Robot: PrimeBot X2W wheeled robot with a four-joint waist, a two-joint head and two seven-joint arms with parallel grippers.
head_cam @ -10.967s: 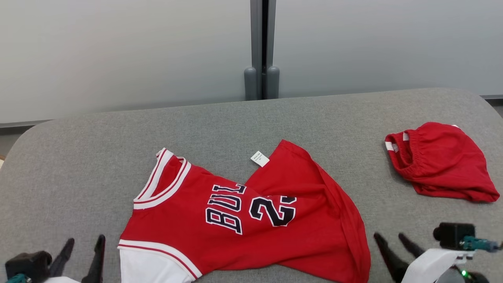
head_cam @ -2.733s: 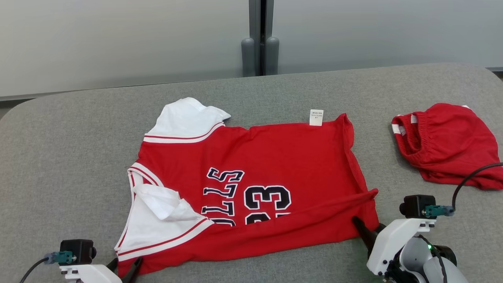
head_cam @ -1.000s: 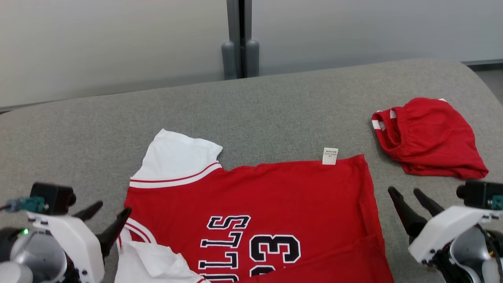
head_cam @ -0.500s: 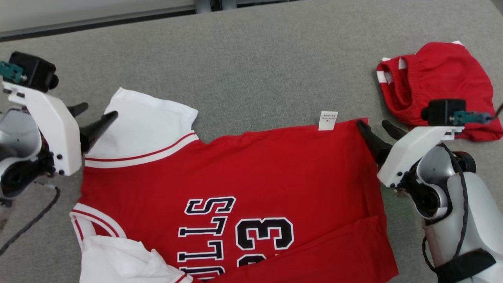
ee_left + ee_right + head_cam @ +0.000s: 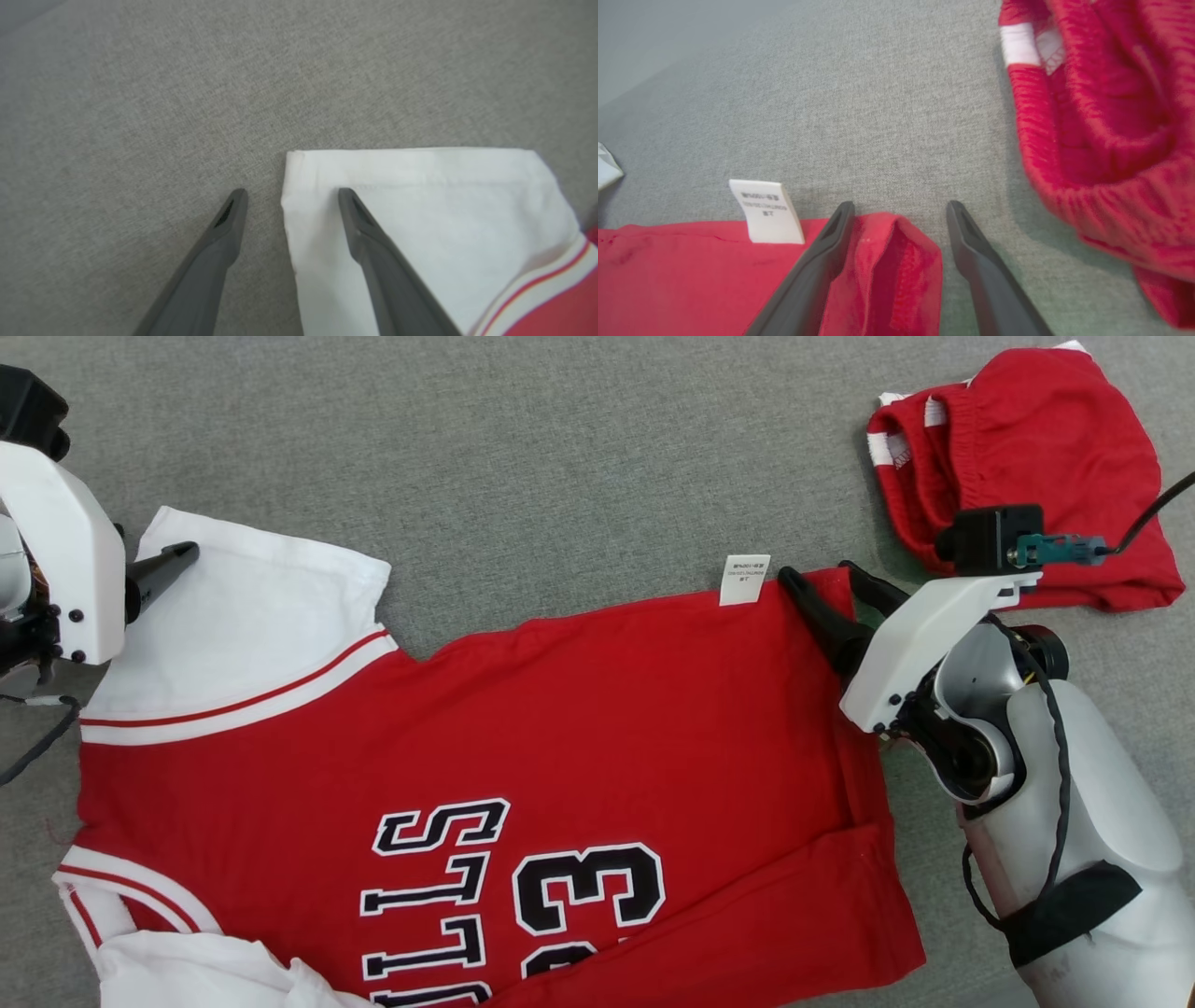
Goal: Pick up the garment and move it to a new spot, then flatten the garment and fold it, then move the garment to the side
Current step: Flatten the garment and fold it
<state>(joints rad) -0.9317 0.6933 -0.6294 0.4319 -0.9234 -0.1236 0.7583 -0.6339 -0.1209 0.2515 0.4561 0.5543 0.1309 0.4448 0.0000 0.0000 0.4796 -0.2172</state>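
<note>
Currently both jaws stand released: your left gripper [image 5: 292, 191] straddles the white sleeve [image 5: 420, 210] edge, your right gripper [image 5: 900, 205] the jersey [image 5: 560, 709] hem corner [image 5: 896, 252].

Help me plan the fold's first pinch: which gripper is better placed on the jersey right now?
Right, probably. The right gripper has its open fingers straddling the raised hem corner of the jersey, cloth bunched between them. The left gripper, also open, has just a thin flat strip of sleeve edge between its own.

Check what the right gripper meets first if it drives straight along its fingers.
Likely the jersey hem corner, bunched between the open fingers of the right gripper; beyond it, the grey surface. Depth unclear.
</note>
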